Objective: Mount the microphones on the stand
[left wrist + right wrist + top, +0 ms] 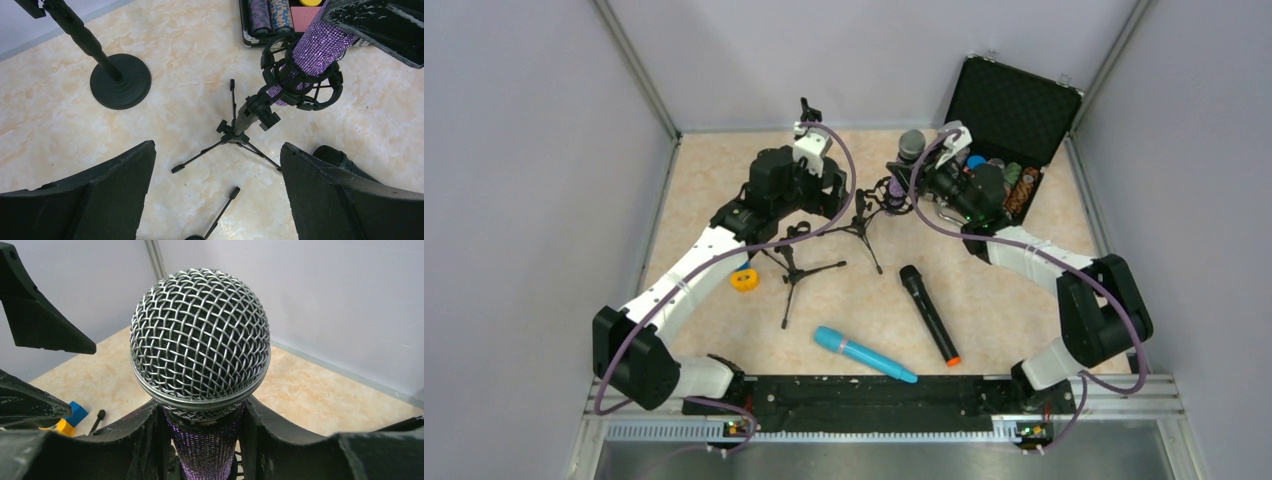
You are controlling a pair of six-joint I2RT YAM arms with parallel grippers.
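Bench, marbled. Open case at upper right.

Left fingers are spread wide and hold nothing. They hang above the tripod stand without touching it.

Right fingers are clamped on the purple microphone just under its mesh head. Its glitter body is threaded into the stand's shock mount.

Risks:
- The stand looks light and nothing braces it, so an off-axis push could tip or skate it.
- Once released it is top-heavy and may topple.
- The body could bind in the mount ring.

Light blue microphone and black microphone lie loose at lower centre, within sweep of an arm.
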